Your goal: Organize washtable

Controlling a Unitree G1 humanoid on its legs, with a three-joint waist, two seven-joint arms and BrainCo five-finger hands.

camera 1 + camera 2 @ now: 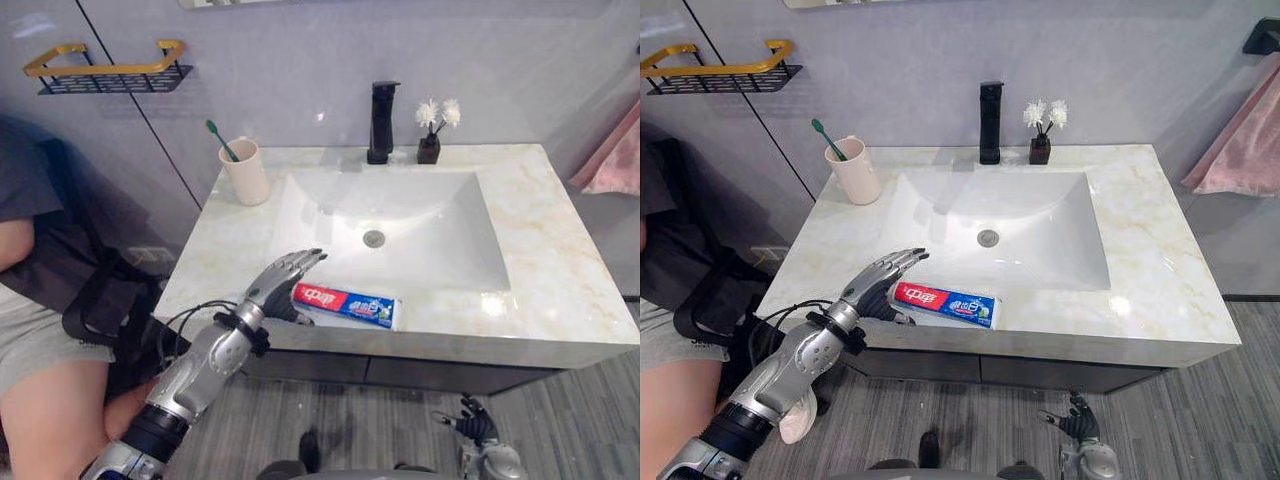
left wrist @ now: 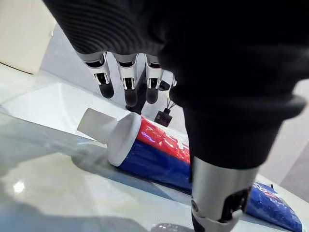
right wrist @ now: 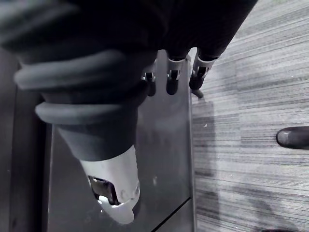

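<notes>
A red and blue toothpaste tube (image 1: pixel 350 303) with a white cap (image 2: pixel 123 137) lies along the front edge of the marble washtable (image 1: pixel 560 270), just in front of the basin. My left hand (image 1: pixel 280 280) hovers over the cap end. It is open, its fingers (image 2: pixel 126 82) held straight above the tube and its thumb (image 2: pixel 217 203) on the near side, not closed around it. A beige cup (image 1: pixel 245 172) holding a green toothbrush stands at the back left corner. My right hand (image 1: pixel 478 420) hangs low by the floor, with relaxed fingers and nothing in it.
A black faucet (image 1: pixel 381 122) and a small dark vase of white flowers (image 1: pixel 432 135) stand behind the basin (image 1: pixel 400 215). A gold and black rack (image 1: pixel 105 72) hangs on the left wall. A pink towel (image 1: pixel 615 155) hangs at right. A person (image 1: pixel 30 300) sits left.
</notes>
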